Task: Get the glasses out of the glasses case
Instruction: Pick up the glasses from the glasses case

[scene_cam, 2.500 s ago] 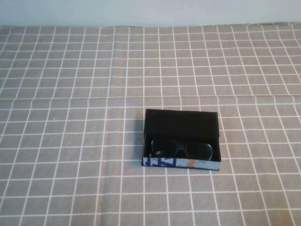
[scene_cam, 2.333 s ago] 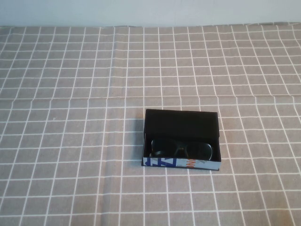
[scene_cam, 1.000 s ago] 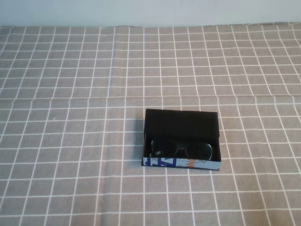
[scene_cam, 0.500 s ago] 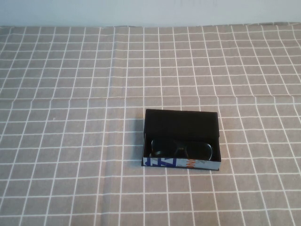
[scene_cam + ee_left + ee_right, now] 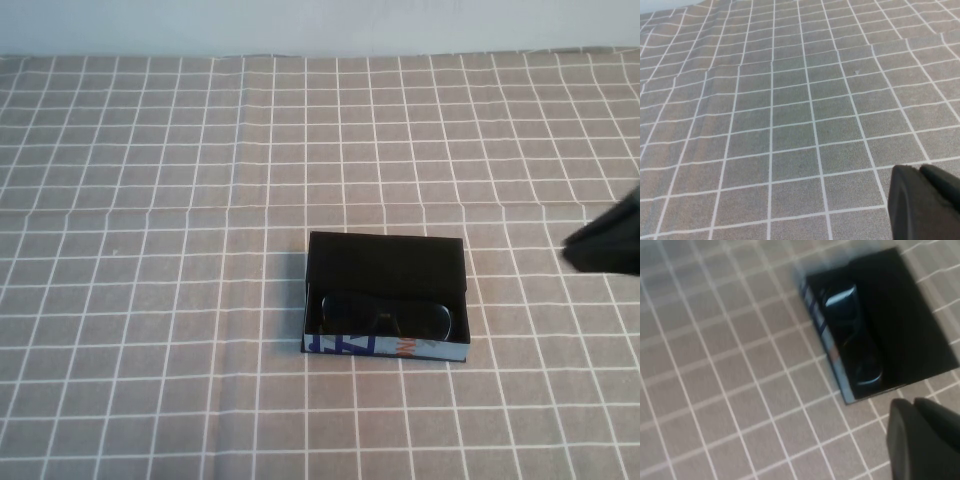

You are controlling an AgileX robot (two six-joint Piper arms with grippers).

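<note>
The glasses case [image 5: 386, 262] lies on the cloth just right of the table's middle, its black flap lid folded back and its blue, white and orange front side facing me. The black glasses [image 5: 385, 315] lie inside it, lenses up. My right gripper [image 5: 603, 247] comes in at the right edge of the high view, right of the case and apart from it, fingers together and empty. In the right wrist view the case [image 5: 910, 315] and glasses [image 5: 852, 320] lie ahead of the right gripper [image 5: 913, 405]. My left gripper [image 5: 920, 169] shows only in its wrist view, shut and empty over bare cloth.
A grey tablecloth with a white grid [image 5: 150, 300] covers the whole table. Its far edge meets a pale wall [image 5: 320, 25] at the back. A fold line [image 5: 150, 210] runs across the cloth behind the case.
My right gripper has come into the high view at the right edge; before, no arm showed. The case and glasses have not moved.
</note>
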